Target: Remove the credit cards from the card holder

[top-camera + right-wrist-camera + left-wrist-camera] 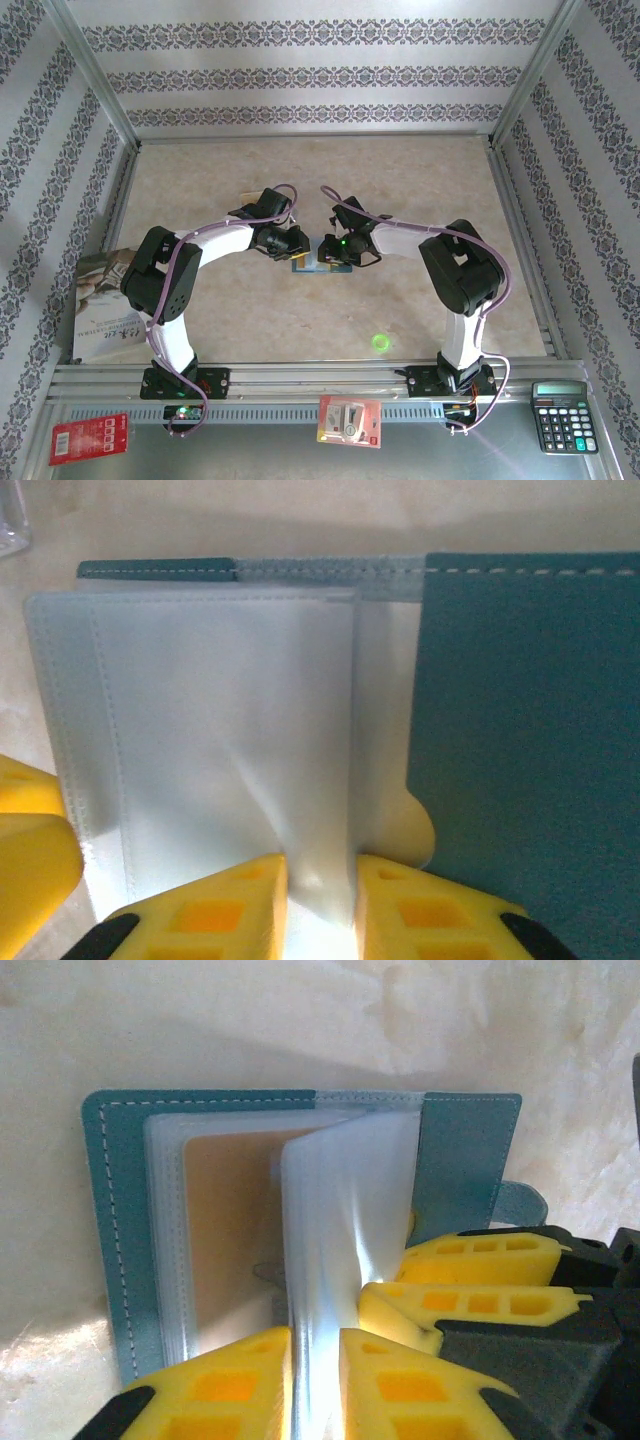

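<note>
- Left claw (315, 1390), at 6 o'clock in its wrist view, is nearly closed around an upright clear sleeve leaf (340, 1220); a firm pinch cannot be confirmed.
- Right claw (320, 905) is equally narrow around a clear sleeve leaf, grip also uncertain.
- Tan credit card (230, 1230) sits sleeved at 11 o'clock from the left claw, just beside it, with its long axis running 6 to 12.
- Card holder (115, 1230) lies open and flat on the tabletop (300, 1020), between both claws; the left looks nearer the card.

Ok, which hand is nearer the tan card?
Left. The left hand pinches the clear sleeves beside the tan card; the right hand grips them from the far side, by the card holder's other panel.
</note>
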Motion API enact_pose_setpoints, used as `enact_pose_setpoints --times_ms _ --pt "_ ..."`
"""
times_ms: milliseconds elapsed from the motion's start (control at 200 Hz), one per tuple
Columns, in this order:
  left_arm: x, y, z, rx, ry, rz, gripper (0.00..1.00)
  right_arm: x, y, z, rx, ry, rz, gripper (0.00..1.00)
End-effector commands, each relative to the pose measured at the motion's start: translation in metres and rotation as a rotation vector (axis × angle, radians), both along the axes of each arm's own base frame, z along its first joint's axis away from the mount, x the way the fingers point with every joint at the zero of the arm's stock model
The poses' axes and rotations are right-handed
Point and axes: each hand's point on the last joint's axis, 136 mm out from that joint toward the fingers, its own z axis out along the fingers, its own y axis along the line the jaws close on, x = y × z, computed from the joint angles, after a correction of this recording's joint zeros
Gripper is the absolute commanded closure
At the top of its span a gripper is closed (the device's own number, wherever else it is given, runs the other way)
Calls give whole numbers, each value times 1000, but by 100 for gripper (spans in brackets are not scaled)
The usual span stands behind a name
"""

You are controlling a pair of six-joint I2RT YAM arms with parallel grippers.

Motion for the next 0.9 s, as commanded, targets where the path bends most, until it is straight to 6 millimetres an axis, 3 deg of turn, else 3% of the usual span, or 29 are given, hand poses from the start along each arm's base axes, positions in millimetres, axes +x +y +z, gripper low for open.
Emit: enact_pose_setpoints --times_ms 0,250,455,585,899 --pt "5 3 6 13 -23 25 76 -11 -23 -34 -144 62 -10 78" --pt "4 18 5 82 -31 49 69 -10 -25 -39 -153 73 -20 82" --pt "-2 2 9 1 -10 6 75 -9 -25 -41 -149 76 -20 83" --pt "-3 5 7 26 -16 6 80 -10 -24 -41 -146 79 -21 83" --pt "-3 2 0 31 10 -3 78 -7 -24 -39 -129 74 -33 83"
